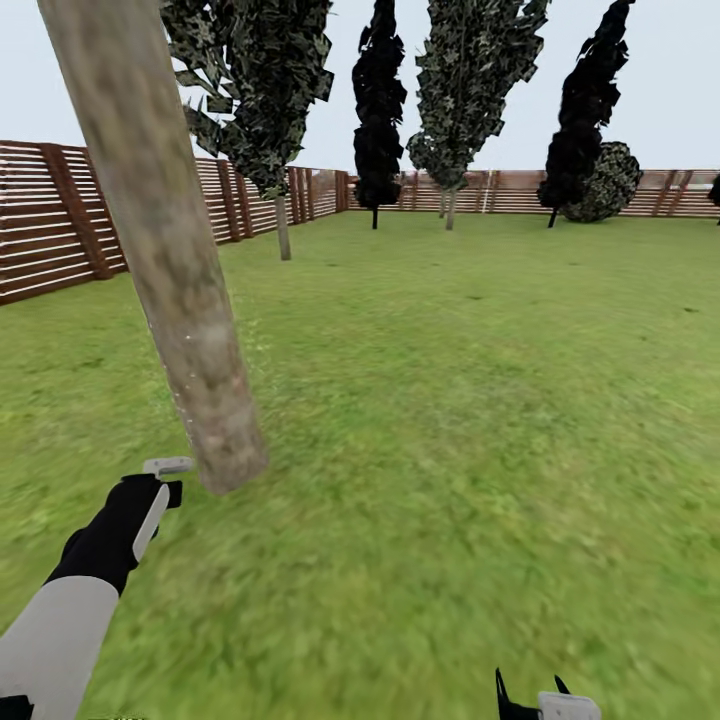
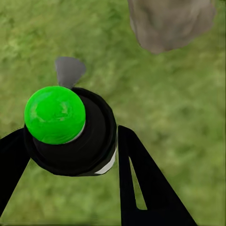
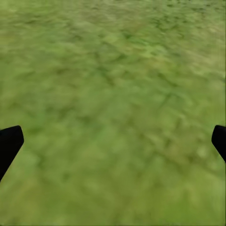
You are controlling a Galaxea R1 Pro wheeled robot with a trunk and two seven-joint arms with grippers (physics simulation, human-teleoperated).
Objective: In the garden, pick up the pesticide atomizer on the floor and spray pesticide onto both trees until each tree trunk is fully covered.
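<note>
Left gripper [image 2: 70, 155] clamped on green-capped atomizer [image 2: 70, 132], tree trunk [image 1: 170, 270] just ahead, right gripper [image 3: 113, 141] spread wide above lawn [image 3: 113, 70]

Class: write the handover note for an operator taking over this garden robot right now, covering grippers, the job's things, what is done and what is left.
Left gripper: shut on the atomizer, its nozzle near the base of the near tree trunk.
Right gripper: open, over the grass.
Done: atomizer picked up, robot at a trunk.
Left: cover this trunk; coverage can't be judged. Then the other tree.
</note>
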